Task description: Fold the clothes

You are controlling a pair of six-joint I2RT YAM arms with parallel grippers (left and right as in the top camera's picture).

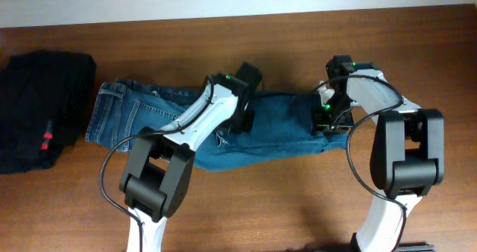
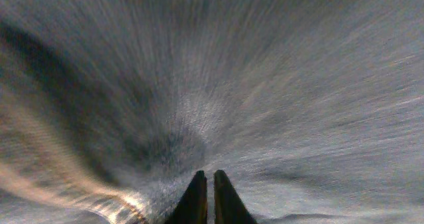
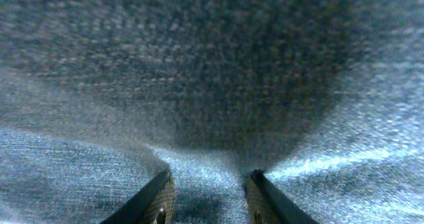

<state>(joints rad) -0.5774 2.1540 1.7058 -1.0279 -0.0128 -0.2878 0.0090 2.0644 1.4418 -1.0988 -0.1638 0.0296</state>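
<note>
The blue denim jeans lie stretched across the middle of the table, waistband at the left and legs running right. My left gripper is low over their middle. In the left wrist view its fingertips are almost together, just above the denim, which streaks toward them in a blur. My right gripper is at the leg end. In the right wrist view its jaws stand apart with a raised ridge of denim between them.
A black garment with a small red tag lies folded at the far left, next to the waistband. The brown wooden table stretches in front of the jeans. Both arm bases stand at the near edge.
</note>
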